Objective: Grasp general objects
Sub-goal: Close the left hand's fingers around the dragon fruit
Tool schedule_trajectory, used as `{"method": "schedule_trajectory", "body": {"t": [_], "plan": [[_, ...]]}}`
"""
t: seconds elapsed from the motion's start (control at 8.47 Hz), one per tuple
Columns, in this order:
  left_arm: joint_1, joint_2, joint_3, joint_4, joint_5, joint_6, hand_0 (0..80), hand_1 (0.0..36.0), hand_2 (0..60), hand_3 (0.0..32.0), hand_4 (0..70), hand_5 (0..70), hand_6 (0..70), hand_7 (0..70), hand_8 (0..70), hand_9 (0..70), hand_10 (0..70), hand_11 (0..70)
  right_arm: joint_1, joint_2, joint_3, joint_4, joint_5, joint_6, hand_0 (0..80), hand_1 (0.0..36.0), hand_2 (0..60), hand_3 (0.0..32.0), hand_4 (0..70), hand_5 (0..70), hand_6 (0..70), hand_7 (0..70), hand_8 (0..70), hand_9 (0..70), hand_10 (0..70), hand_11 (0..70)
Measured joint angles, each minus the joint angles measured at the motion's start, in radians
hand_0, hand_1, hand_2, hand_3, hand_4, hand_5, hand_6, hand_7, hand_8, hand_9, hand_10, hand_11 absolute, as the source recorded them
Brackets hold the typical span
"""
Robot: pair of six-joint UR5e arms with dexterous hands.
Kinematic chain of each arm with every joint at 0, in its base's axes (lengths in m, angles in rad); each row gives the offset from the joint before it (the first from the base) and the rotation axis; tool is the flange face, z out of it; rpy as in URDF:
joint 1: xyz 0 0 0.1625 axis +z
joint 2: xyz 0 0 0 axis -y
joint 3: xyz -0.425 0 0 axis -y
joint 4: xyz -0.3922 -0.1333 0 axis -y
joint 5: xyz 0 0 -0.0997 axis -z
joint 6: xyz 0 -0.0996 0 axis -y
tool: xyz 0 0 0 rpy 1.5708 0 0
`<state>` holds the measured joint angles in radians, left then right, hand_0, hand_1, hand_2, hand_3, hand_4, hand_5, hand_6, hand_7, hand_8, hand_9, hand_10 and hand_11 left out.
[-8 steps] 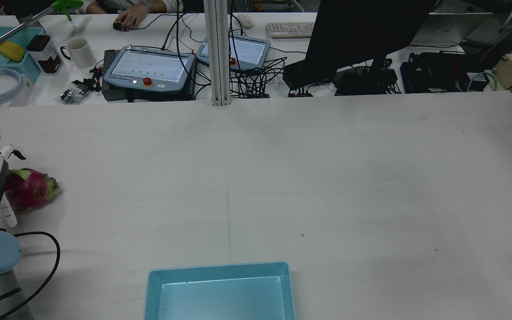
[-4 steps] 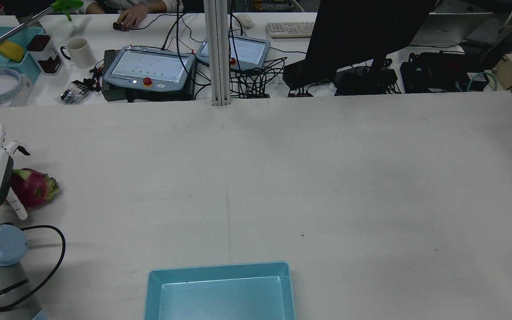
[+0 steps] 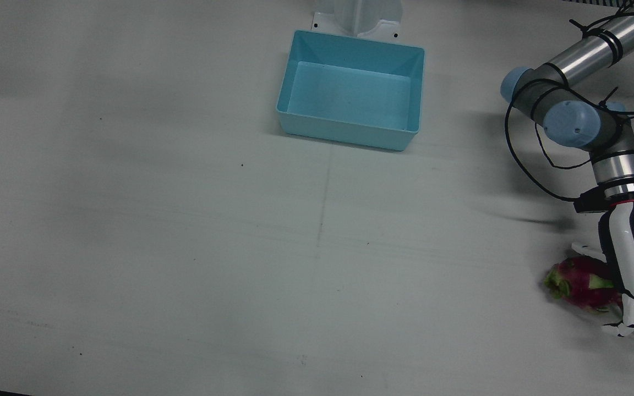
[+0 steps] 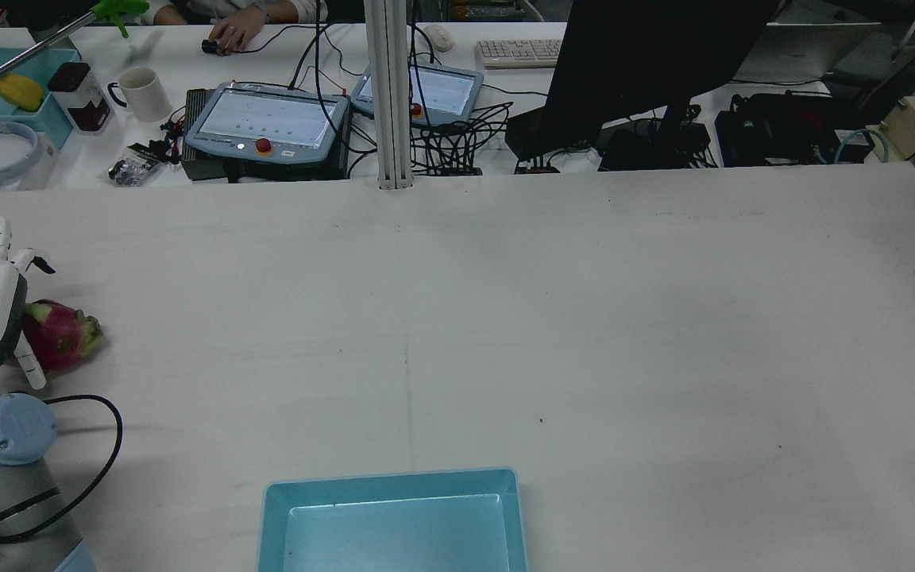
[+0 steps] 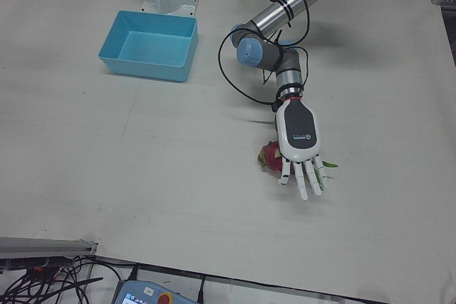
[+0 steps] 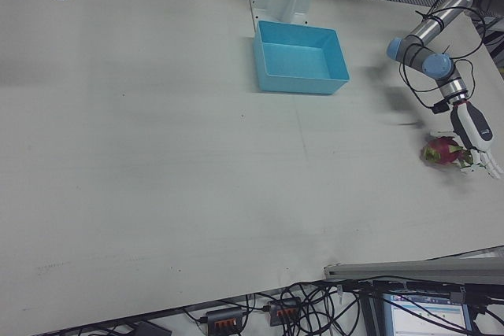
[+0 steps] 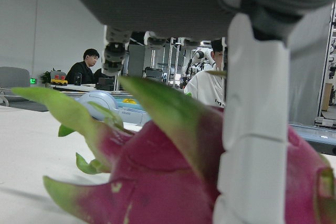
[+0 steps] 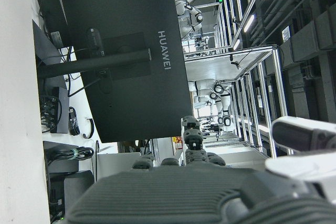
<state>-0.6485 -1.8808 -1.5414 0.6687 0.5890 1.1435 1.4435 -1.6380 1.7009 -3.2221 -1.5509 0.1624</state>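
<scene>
Front view: near top-down, arm pedestals at 12 o'clock, blue bin (image 3: 350, 96) top centre. Rear view: high behind the arms, facing forward and down, same bin (image 4: 394, 520) at 6 o'clock, desks beyond at 12. Left-front and right-front views: oblique from the operators' side, both catching the bin and the left hand (image 5: 301, 140) over the dragon fruit (image 6: 441, 150). Left hand view: very close, fruit fills the frame. Right hand view: sideways, facing a monitor (image 8: 121, 56).

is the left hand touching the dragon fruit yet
Cannot tell. In the left hand view one of the fingers overlaps the dragon fruit, but no view shows contact or a gap plainly. The left hand is over it, spread.
</scene>
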Motion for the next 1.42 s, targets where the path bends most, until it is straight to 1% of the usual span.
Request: {"method": "schedule_trajectory", "body": {"t": [0.35,0.47,0.59,0.71,0.94,1.06,1.42], "plan": [[-0.001,0.005,0.007,-0.001,0.000,-0.001,80.0,36.0,24.0,15.2,0.0,0.0,0.0,0.0,4.4,0.8,1.0,5.9,0.000,0.000,0.000,-0.001,-0.001,0.000,0.0,0.0,0.0,0.0,0.0,0.0,0.0,0.0,0.0,0.0,0.0,0.0],[0.003,0.007,0.008,0.000,0.001,-0.001,80.0,36.0,25.6,13.6,0.0,0.0,0.0,0.0,3.8,0.8,1.6,6.9,0.000,0.000,0.000,0.000,-0.001,0.000,0.0,0.0,0.0,0.0,0.0,0.0,0.0,0.0,0.0,0.0,0.0,0.0],[0.006,0.007,0.009,0.000,0.001,-0.001,80.0,36.0,24.4,13.2,0.0,0.0,0.0,0.0,3.6,0.8,1.2,6.1,0.000,0.000,0.000,0.000,-0.001,0.000,0.0,0.0,0.0,0.0,0.0,0.0,0.0,0.0,0.0,0.0,0.0,0.0],[0.009,0.008,0.010,0.000,0.001,0.000,80.0,36.0,24.6,12.4,0.0,0.0,0.0,0.0,3.5,0.7,1.3,6.3,0.000,0.000,0.000,0.000,-0.001,0.000,0.0,0.0,0.0,0.0,0.0,0.0,0.0,0.0,0.0,0.0,0.0,0.0],[0.013,0.008,0.012,0.001,0.002,0.001,80.0,36.0,24.5,12.0,0.0,0.0,0.0,0.0,3.5,0.5,1.2,6.1,0.000,0.000,0.000,0.000,-0.001,0.000,0.0,0.0,0.0,0.0,0.0,0.0,0.0,0.0,0.0,0.0,0.0,0.0],[0.017,0.008,0.013,0.001,0.001,0.001,80.0,36.0,24.5,12.4,0.0,0.0,0.0,0.0,3.6,0.5,1.2,6.1,0.000,0.000,0.000,0.000,-0.001,0.000,0.0,0.0,0.0,0.0,0.0,0.0,0.0,0.0,0.0,0.0,0.0,0.0],[0.023,0.009,0.013,0.002,0.001,0.001,80.0,36.0,24.6,11.6,0.0,0.0,0.0,0.0,3.5,0.5,1.2,6.1,0.000,0.000,0.000,0.001,-0.001,-0.001,0.0,0.0,0.0,0.0,0.0,0.0,0.0,0.0,0.0,0.0,0.0,0.0]]}}
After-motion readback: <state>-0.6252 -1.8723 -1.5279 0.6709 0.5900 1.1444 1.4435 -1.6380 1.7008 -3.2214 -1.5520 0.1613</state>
